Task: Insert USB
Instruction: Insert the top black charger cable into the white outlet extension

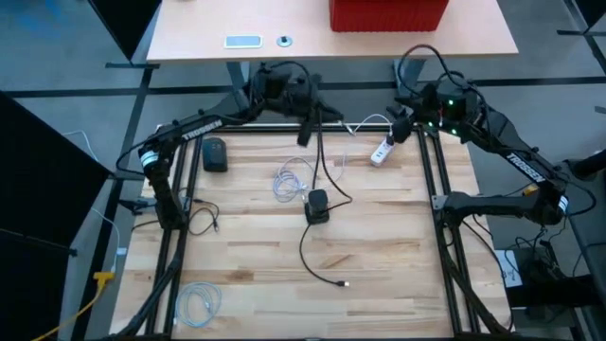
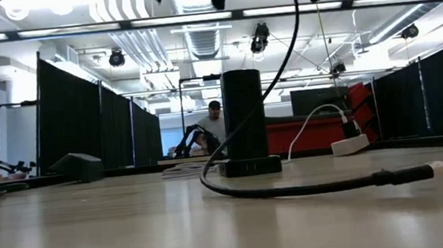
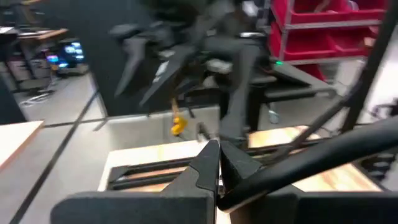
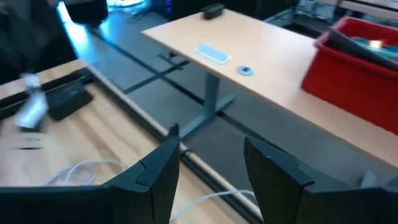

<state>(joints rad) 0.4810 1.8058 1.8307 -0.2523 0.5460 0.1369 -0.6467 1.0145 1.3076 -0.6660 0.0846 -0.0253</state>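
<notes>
A black cable point(image 1: 325, 169) rises from the table to my left gripper point(image 1: 305, 135), which is shut on it high over the far middle. The cable passes a black upright hub point(image 1: 317, 206), which stands on its base point(image 2: 248, 167). The cable's plug end point(image 1: 343, 282) lies flat on the wood, also visible in the low view point(image 2: 406, 175). A white power strip point(image 1: 382, 152) lies near the far right. My right gripper point(image 1: 398, 128) hovers open just beyond it, touching nothing; the right wrist view shows its gap point(image 4: 208, 165). My left gripper point(image 3: 216, 163) pinches the black cable between its two shut fingers, at a stretch point(image 3: 292, 163) well away from the plug end. The fingers reach in nearly sideways. The cable hangs slack below them point(image 2: 285, 61), and its lower run lies on the table.
A black mouse-like block point(image 1: 216, 153) and a coiled white cable point(image 1: 292, 180) lie left of the hub. Another white coil point(image 1: 201, 301) sits at the near left. Dark frame rails point(image 1: 440, 199) run along both sides. Beyond the table stands a desk with a red bin point(image 1: 388, 14).
</notes>
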